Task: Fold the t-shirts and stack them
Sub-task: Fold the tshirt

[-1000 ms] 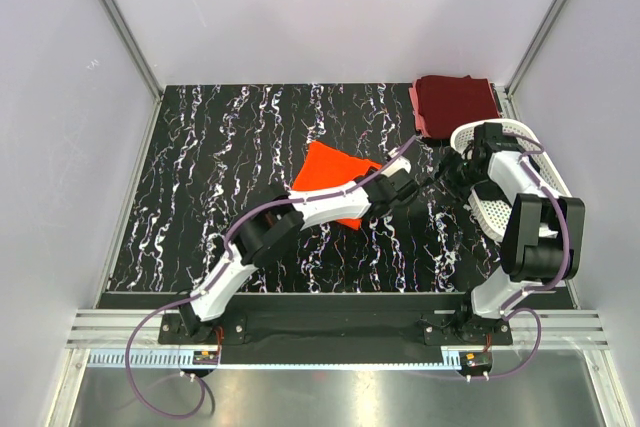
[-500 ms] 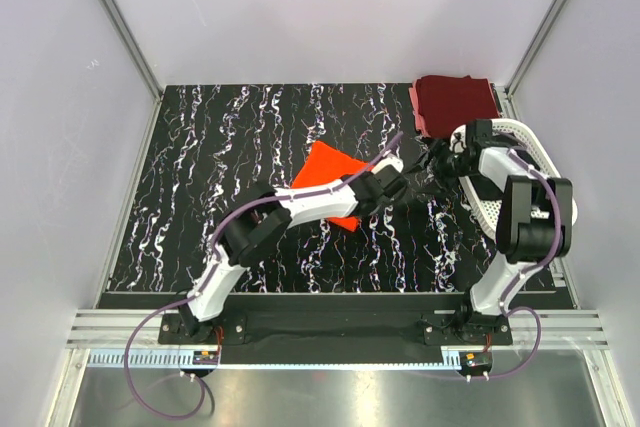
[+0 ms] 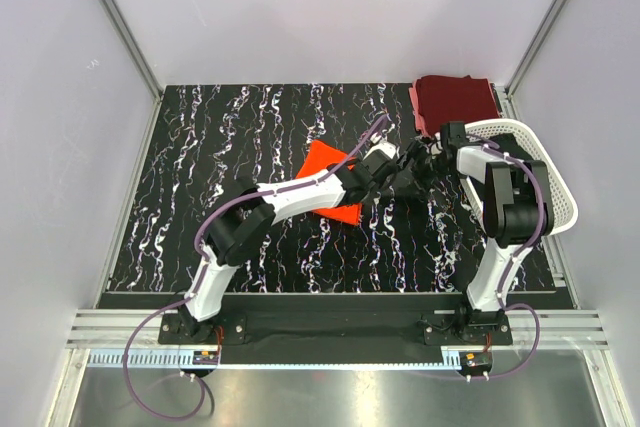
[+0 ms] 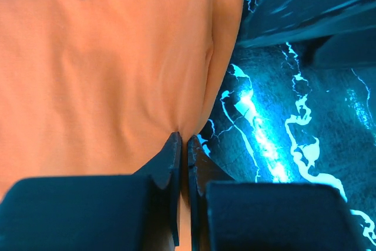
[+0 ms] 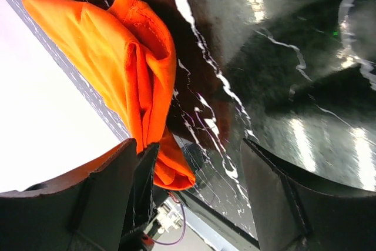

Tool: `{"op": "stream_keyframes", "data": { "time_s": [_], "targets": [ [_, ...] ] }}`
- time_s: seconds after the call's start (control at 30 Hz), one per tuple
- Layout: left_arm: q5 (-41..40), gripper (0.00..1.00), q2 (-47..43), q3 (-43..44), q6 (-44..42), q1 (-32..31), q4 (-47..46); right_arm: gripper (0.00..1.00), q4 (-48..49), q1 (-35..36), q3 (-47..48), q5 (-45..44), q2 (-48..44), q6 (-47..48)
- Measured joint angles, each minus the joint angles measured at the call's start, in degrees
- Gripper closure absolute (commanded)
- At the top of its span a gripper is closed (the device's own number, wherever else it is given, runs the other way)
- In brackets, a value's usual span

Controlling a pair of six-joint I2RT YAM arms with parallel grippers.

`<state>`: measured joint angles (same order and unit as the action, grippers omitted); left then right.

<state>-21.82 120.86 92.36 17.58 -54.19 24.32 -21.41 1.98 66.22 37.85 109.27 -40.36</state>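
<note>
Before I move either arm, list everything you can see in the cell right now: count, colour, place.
orange t-shirt: one, bright orange, folded, mid-table just right of centre, partly under the left arm
maroon t-shirt: one, dark red, folded, far right corner of the table
basket: one, white perforated plastic, right edge of the table, beside the right arm
table: one, black with white marbling
left tool: one, black, shut on the edge of the orange t-shirt
right tool: one, black, open and holding nothing, low over the table next to the orange t-shirt
</note>
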Motion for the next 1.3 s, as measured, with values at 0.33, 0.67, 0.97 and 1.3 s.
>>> {"op": "stream_keyframes", "data": {
  "time_s": [0.33, 0.67, 0.97, 1.3],
  "targets": [
    [1.1, 1.0, 0.0, 0.0, 0.2, 0.0, 0.0, 0.17, 3.7, 3.7, 2.0, 0.4, 3.0, -2.4],
    [2.1, 1.0, -0.1, 0.0, 0.2, 0.0, 0.0, 0.39, 8.2, 7.6, 3.6, 1.0, 7.2, -6.0],
    [4.5, 0.7, -3.2, -2.2, 1.1, 1.1, -1.6, 1.0, 13.4, 9.2, 3.3, -0.1, 8.8, -8.3],
    [16.4, 0.55, -28.4, -19.6, 4.8, 8.9, -4.0, 1.0, -8.9, 9.3, 27.3, -12.8, 9.3, 18.2]
  ]
}}
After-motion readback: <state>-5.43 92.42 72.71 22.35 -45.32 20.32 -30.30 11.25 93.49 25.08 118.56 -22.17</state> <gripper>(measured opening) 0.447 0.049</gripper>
